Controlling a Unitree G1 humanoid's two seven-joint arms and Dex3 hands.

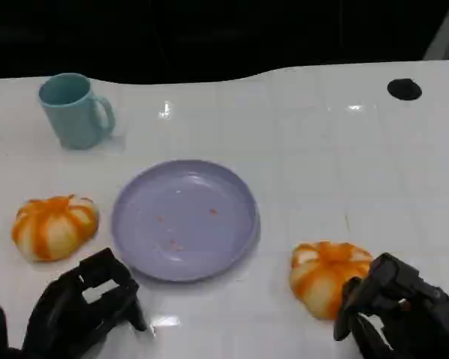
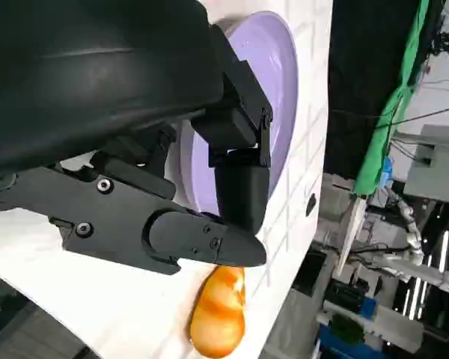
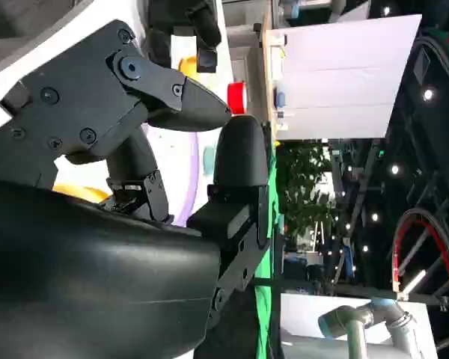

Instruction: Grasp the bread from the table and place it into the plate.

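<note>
The head view holds two orange-and-white bread rolls, one lavender plate and one teal mug on the white tiled table (image 1: 314, 149). The plate (image 1: 185, 219) sits at the centre of the frame, bare apart from a few crumbs. One bread roll (image 1: 55, 226) lies at the left of the frame, just beside the plate's rim but not touching it. The second bread roll (image 1: 327, 276) lies at the lower right, near the plate. The mug (image 1: 73, 111) stands upright at the upper left, well apart from the rest. A small black disc (image 1: 404, 89) lies at the upper right.

The left hand (image 1: 86, 303) hangs at the lower left, fingers closed and holding nothing, just below the left roll. The right hand (image 1: 393, 307) is at the lower right corner, fingers closed, its fingertips right at the second roll's near edge; whether they touch it I cannot tell.
</note>
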